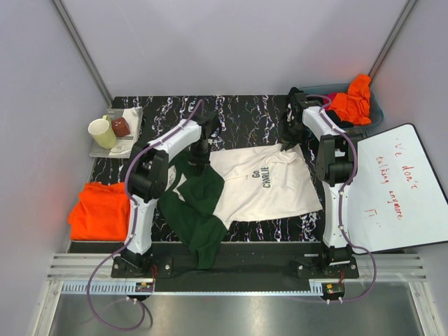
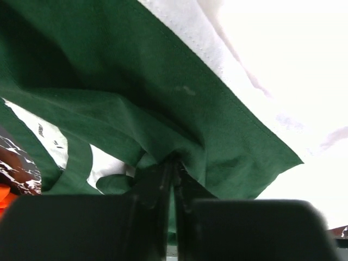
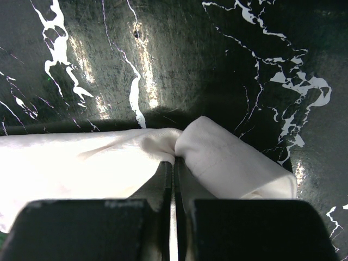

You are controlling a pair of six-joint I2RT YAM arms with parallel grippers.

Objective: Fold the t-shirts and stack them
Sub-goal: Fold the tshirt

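A cream t-shirt [image 1: 269, 189] with dark green sleeves and dark lettering lies across the black marbled table [image 1: 245, 112]. My left gripper [image 1: 201, 159] is shut on its green sleeve cloth [image 2: 179, 109] near the shirt's far left corner. My right gripper [image 1: 288, 143] is shut on the cream hem [image 3: 217, 157] at the shirt's far right corner. A folded orange t-shirt [image 1: 100, 210] lies at the table's left edge. More orange, magenta and black shirts [image 1: 351, 101] are heaped in a bin at the back right.
A grey bin [image 1: 374, 115] stands at the back right. A tray [image 1: 115, 143] with a pale mug [image 1: 102, 132] and a brown object sits at the back left. A white board [image 1: 392, 185] with red writing lies on the right.
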